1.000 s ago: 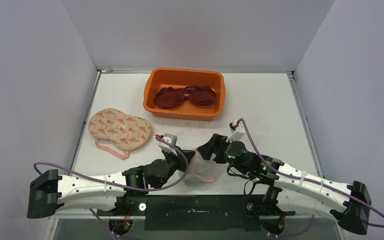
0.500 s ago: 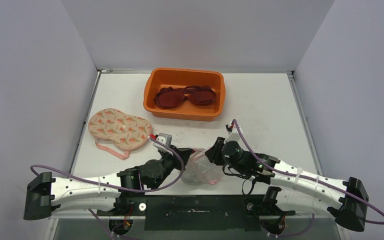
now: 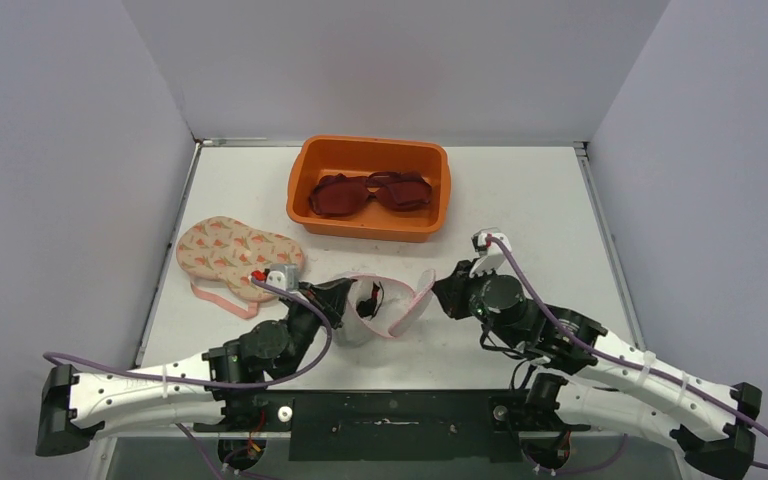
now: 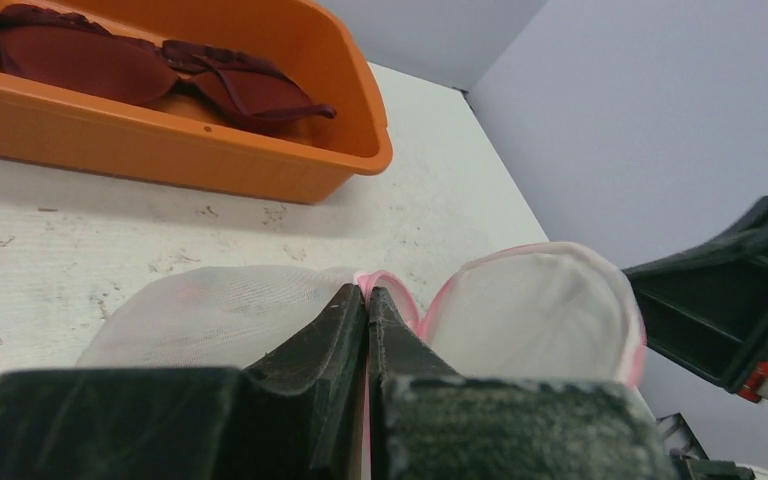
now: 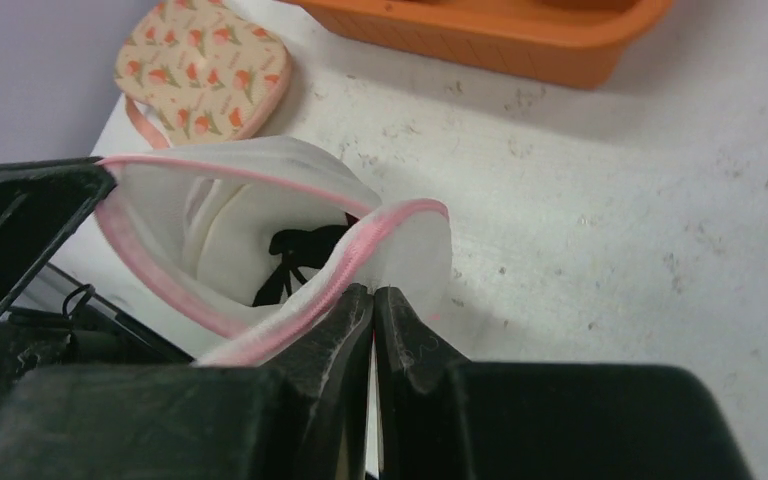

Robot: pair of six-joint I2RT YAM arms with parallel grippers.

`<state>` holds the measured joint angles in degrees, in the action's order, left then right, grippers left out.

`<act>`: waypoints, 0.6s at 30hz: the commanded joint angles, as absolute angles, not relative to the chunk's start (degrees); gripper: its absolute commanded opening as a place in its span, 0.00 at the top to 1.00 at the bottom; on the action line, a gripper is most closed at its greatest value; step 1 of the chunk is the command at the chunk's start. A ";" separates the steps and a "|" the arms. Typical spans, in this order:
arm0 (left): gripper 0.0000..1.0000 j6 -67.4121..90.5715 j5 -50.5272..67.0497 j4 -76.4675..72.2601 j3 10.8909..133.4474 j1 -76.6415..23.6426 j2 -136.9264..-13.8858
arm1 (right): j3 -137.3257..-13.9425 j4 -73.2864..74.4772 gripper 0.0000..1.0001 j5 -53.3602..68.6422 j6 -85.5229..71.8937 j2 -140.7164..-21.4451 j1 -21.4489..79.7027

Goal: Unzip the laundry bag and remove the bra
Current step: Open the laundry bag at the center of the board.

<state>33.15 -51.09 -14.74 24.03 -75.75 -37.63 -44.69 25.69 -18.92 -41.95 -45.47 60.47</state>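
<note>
The laundry bag [image 3: 392, 318] is white mesh with a pink zipper edge and lies at the table's near middle, its mouth stretched wide. My left gripper [image 3: 348, 296] is shut on the bag's left rim; in the left wrist view the pink edge sits pinched between the tips [image 4: 368, 290], with mesh [image 4: 220, 315] beside them. My right gripper [image 3: 440, 290] is shut on the right rim, its tips [image 5: 373, 290] clamping the zipper edge. Inside the open bag [image 5: 230, 200], pale folds and a black bow [image 5: 295, 255] show; this looks like the bra.
An orange bin [image 3: 310, 200] stands behind the bag and holds a dark red bra [image 3: 375, 192]. A floral padded bra-shaped case [image 3: 235, 258] with a pink strap lies at the left. Grey walls close in the table on three sides.
My right gripper has shut on the bag's right rim. Both grippers have drawn apart, the left one going leftward, and the bag's mouth has spread open.
</note>
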 commanded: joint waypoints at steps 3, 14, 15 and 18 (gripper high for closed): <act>1.00 37.01 -52.55 -13.90 21.84 -71.21 -34.00 | -40.94 19.75 0.76 -21.72 -31.16 -36.71 60.64; 1.00 44.74 -47.17 -8.65 18.90 -69.81 -32.74 | -37.24 21.37 0.17 -20.18 -40.67 -35.69 60.78; 1.00 45.62 -46.75 -6.48 19.35 -69.82 -32.37 | -37.53 20.61 0.17 -18.42 -40.17 -38.12 60.92; 1.00 48.64 -46.15 1.05 20.88 -69.75 -31.00 | -38.04 18.34 0.18 -15.92 -38.93 -47.01 61.51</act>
